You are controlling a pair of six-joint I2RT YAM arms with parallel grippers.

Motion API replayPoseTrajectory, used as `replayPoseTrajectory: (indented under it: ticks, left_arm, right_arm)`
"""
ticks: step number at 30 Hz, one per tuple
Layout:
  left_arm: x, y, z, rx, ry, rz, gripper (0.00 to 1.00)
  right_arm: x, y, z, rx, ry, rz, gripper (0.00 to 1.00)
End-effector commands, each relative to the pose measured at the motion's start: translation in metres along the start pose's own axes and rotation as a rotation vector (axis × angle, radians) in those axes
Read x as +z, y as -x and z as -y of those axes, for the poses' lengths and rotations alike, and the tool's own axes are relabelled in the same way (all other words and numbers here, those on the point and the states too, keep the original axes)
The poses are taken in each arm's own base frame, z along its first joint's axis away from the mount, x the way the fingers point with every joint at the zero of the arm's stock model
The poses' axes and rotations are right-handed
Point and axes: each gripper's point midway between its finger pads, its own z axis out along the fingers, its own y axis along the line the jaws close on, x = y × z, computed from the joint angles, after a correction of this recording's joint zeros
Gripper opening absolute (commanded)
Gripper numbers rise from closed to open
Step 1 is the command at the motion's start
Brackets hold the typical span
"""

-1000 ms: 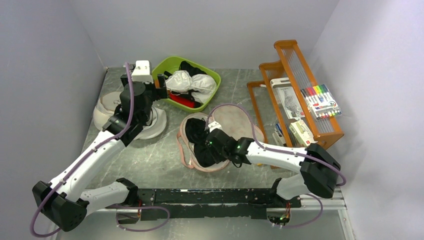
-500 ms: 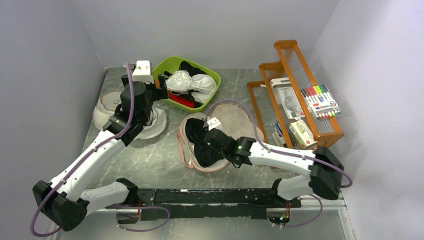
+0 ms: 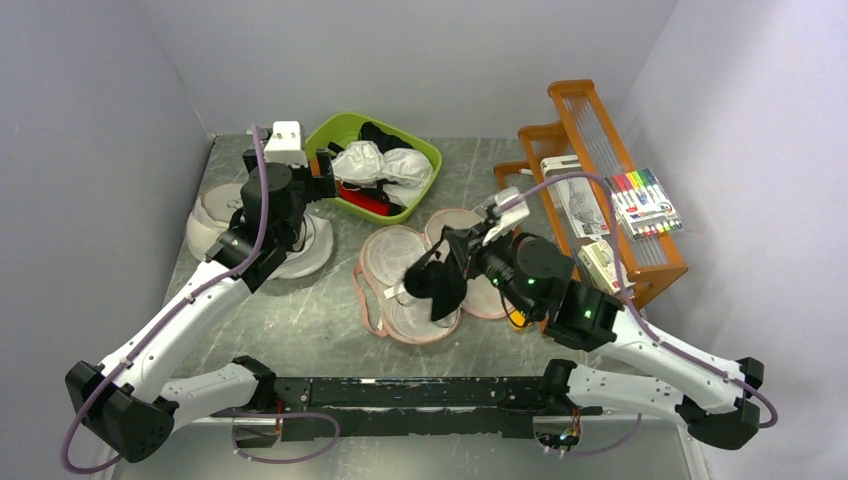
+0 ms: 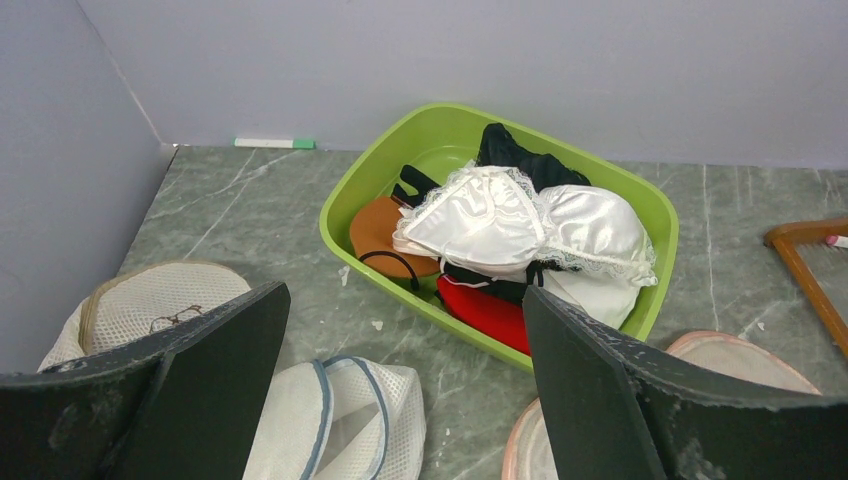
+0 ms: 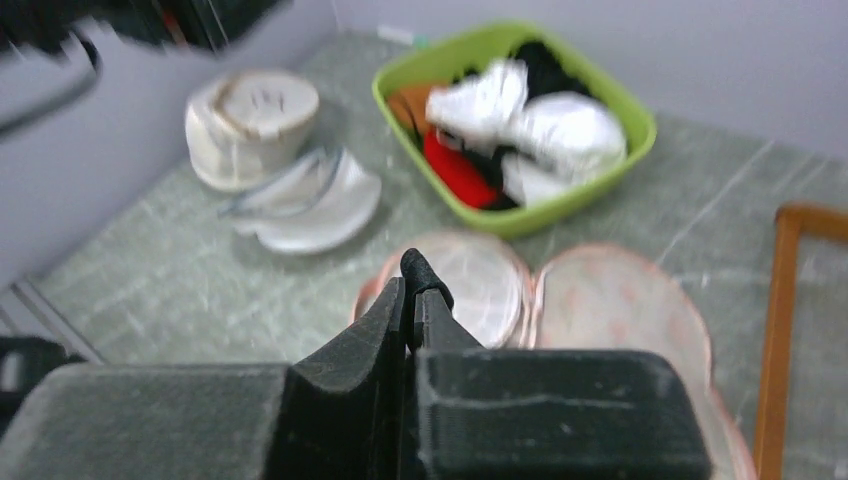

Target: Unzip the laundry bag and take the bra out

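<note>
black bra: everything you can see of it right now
The bra is black, soft-looking fabric, bunched into a drooping clump; cups and straps can't be told apart. It hangs from the right hand, which is shut on a small fold of it. From above it is over the opened pink laundry bag, out of the pouch; whether its lowest edge touches the bag can't be told.

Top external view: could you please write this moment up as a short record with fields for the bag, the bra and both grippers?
laundry bag: unzipped, lying flat and spread open
bra: black, out of the bag, hanging above it
right gripper: shut on the bra
left gripper: open, holding nothing, facing the green tub
task stage: bra lifted out, not yet set down
</note>
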Motion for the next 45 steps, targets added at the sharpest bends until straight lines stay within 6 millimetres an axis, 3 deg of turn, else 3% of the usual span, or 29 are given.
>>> replayPoseTrajectory:
  ticks: [1, 5, 11, 16, 22, 25, 28, 32, 37, 41, 45]
  left_arm:
    - [-0.005, 0.023, -0.004, -0.038, 0.003, 0.05, 0.99]
    - [-0.006, 0.026, -0.006, -0.042, 0.007, 0.058, 0.99]
    - [-0.004, 0.023, -0.006, -0.034, 0.013, 0.051, 0.99]
    - [-0.006, 0.025, -0.009, -0.031, 0.026, 0.06, 0.99]
    - [-0.01, 0.03, -0.016, -0.034, 0.047, 0.08, 0.99]
    - [-0.011, 0.032, -0.018, -0.04, 0.052, 0.088, 0.99]
    - [-0.013, 0.034, -0.019, -0.044, 0.053, 0.093, 0.99]
    - [-0.013, 0.035, -0.022, -0.038, 0.063, 0.096, 0.99]
    - [-0.014, 0.037, -0.026, -0.034, 0.078, 0.107, 0.99]
    - [-0.013, 0.037, -0.026, -0.036, 0.075, 0.104, 0.99]
    - [-0.012, 0.037, -0.026, -0.046, 0.068, 0.101, 0.99]
  right_arm:
    - [-0.008, 0.089, 0.003, -0.017, -0.032, 0.247, 0.0]
    - [0.002, 0.119, -0.005, -0.067, -0.039, 0.299, 0.0]
    - [0.035, 0.142, -0.005, -0.147, -0.138, 0.347, 0.0]
    - [0.072, 0.157, -0.002, -0.159, -0.154, 0.385, 0.0]
    - [0.116, 0.187, 0.02, -0.083, -0.106, 0.428, 0.0]
    - [0.134, 0.206, 0.015, -0.072, -0.027, 0.5, 0.0]
    - [0.166, 0.215, 0.016, -0.092, -0.016, 0.527, 0.0]
    - [0.212, 0.214, 0.018, -0.126, -0.013, 0.535, 0.0]
    - [0.271, 0.175, 0.021, -0.104, 0.025, 0.445, 0.0]
    - [0.29, 0.152, 0.006, -0.088, 0.114, 0.415, 0.0]
    - [0.303, 0.147, 0.0, -0.074, 0.145, 0.415, 0.0]
